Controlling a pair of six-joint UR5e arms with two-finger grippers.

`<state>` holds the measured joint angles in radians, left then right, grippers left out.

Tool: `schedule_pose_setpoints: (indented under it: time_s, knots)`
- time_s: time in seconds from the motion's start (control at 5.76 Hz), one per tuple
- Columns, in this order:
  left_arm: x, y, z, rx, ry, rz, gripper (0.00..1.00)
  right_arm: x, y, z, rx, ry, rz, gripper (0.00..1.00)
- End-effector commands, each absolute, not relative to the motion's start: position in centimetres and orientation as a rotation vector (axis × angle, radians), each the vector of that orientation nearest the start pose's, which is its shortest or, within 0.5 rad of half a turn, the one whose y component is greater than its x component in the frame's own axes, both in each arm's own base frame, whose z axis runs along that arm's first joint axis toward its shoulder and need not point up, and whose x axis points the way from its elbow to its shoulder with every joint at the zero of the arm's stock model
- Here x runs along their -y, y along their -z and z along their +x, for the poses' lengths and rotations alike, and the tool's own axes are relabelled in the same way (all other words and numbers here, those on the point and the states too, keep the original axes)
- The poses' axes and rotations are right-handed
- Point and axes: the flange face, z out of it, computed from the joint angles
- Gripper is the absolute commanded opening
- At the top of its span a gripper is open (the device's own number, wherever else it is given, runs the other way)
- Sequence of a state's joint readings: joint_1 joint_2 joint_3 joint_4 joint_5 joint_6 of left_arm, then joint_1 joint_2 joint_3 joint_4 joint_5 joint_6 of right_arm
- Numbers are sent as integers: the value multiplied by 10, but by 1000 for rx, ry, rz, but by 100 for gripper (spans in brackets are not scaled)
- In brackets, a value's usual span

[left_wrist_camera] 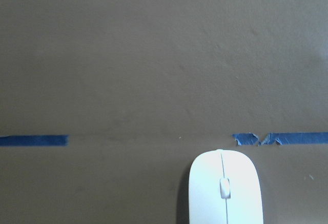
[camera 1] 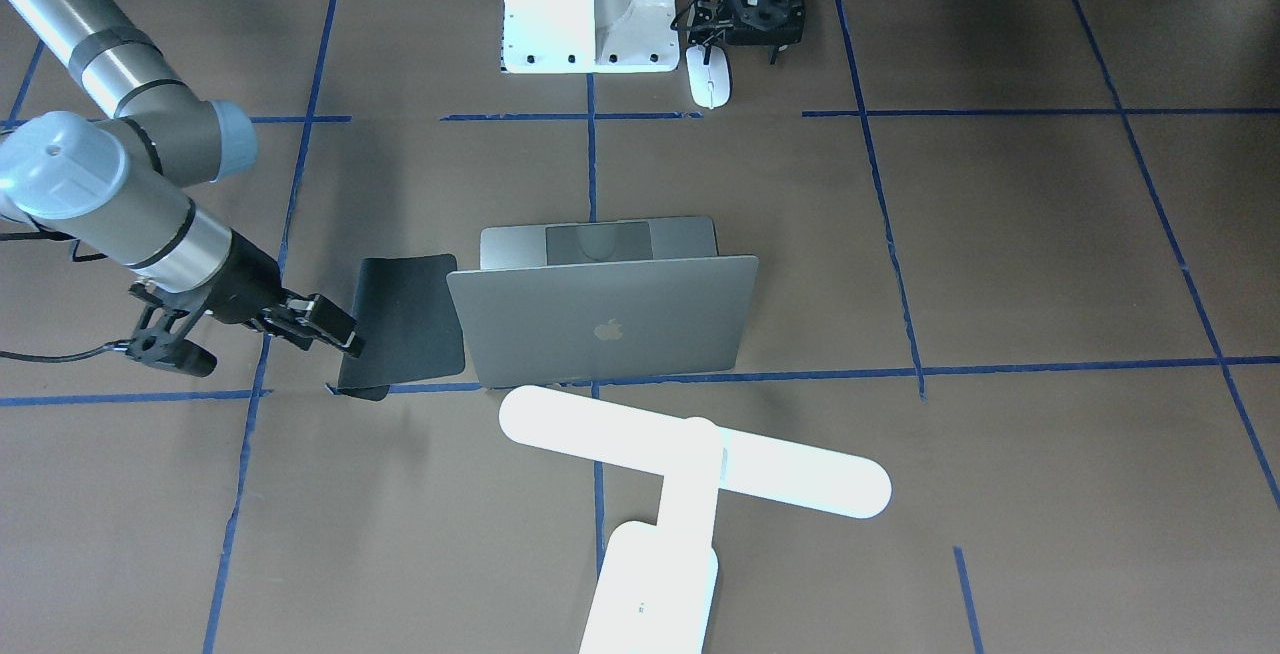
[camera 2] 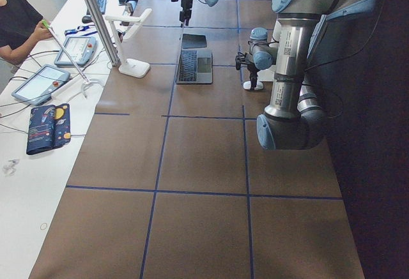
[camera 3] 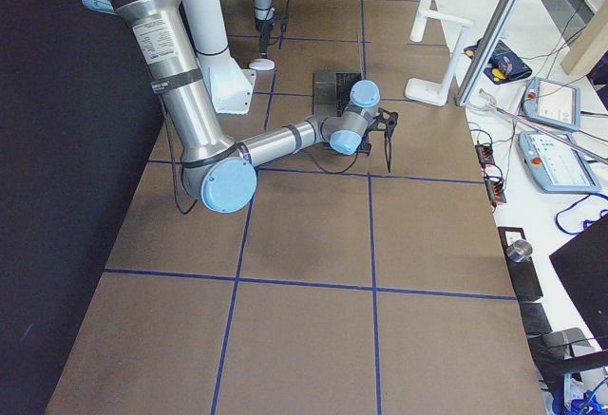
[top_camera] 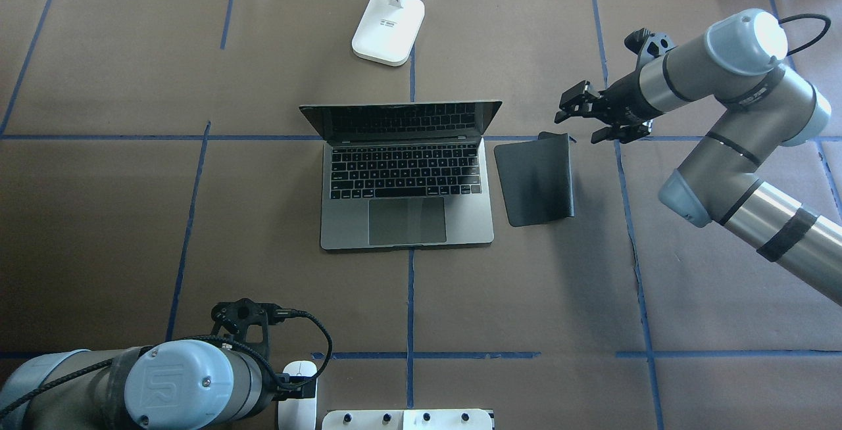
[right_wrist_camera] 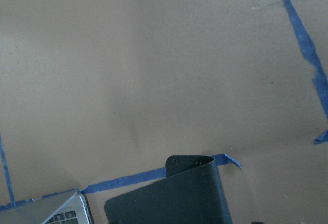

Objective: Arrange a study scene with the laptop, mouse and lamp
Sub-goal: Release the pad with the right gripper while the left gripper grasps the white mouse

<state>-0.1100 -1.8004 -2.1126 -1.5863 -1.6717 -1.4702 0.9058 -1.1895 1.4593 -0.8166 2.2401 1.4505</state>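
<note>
Overhead: the mouse (camera 1: 709, 76) lies on the desk (top_camera: 131, 219) at 7 o'clock from the laptop (top_camera: 408, 180), beside the left tool (camera 1: 758, 34), whose fingers are wide open. The right tool (top_camera: 589, 116), fingers apart, hovers by the mat (top_camera: 536, 180) at 3 o'clock. We advise centring, then gripping the mouse's long sides.

Silver tubular arms (top_camera: 783, 219), pale-blue joint caps (top_camera: 746, 32), black end effectors (top_camera: 582, 118) and cables (top_camera: 316, 331).
</note>
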Motion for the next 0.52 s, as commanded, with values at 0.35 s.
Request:
schedule_pose_setpoints:
  time_s: [0.35]
  knots:
    - [181,-287,530,-835,-25,-21,100,565,-417,-312,1177,-363,-82,100]
